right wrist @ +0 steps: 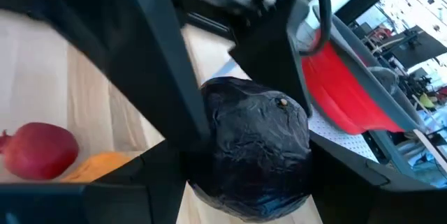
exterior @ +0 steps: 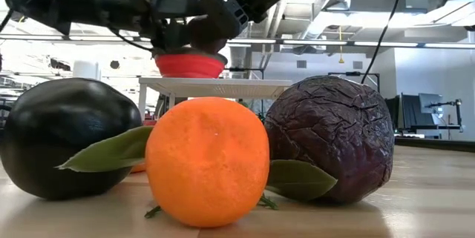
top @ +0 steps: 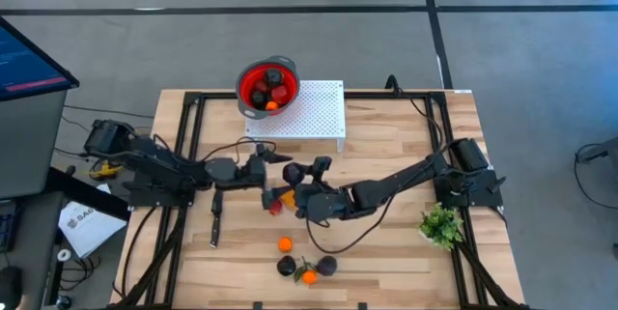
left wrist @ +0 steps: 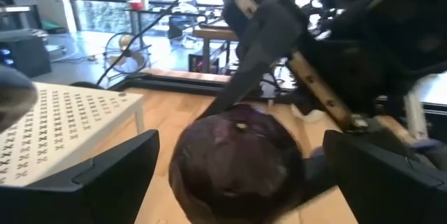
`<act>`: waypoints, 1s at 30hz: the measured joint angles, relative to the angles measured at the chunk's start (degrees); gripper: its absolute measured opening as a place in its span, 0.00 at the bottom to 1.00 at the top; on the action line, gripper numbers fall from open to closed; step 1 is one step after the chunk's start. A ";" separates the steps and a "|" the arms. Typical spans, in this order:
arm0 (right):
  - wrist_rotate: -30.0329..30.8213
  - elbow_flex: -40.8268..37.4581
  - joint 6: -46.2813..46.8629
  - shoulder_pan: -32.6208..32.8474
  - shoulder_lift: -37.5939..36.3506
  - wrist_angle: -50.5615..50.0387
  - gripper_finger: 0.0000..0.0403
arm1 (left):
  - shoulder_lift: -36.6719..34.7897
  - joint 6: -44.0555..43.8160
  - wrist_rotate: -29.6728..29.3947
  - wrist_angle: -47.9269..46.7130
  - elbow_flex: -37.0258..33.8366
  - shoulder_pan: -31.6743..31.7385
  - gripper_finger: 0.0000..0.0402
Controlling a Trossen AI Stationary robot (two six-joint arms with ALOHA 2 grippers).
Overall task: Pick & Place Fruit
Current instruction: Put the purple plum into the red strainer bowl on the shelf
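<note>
The table [top: 386,146] carries a white perforated stand [top: 314,107] at its back, with a red bowl [top: 267,86] of fruit at the stand's left end. Mid-table, both arms meet over a dark purple, wrinkled round fruit [right wrist: 255,147]. The right gripper [top: 297,170], reaching in high from the right, is clamped on it. The left gripper [top: 273,158], stretched in from the left, has its fingers [left wrist: 112,175] spread either side of the same fruit. Just beside lie a red fruit [right wrist: 38,151] and an orange piece [right wrist: 98,166]. Near the front edge, dark fruits [top: 287,267] and orange balls [top: 285,244] cluster.
</note>
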 joint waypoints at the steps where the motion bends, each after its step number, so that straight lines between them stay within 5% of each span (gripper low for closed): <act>1: 0.00 0.00 -0.32 0.13 0.00 -0.06 0.60 | 0.85 -0.03 -0.61 0.00 0.73 0.00 0.99; 10: 0.01 0.00 -0.69 0.72 0.04 0.26 0.60 | 3.53 -0.01 -2.24 0.00 2.71 0.00 0.94; 21: -0.47 0.00 1.50 0.51 0.04 -0.11 0.62 | 3.26 -0.40 -0.95 -0.59 2.69 -0.02 0.63; 30: -7.75 0.04 15.29 -1.55 -0.09 -9.31 0.77 | 3.35 0.38 -0.64 -4.13 2.51 -0.02 0.70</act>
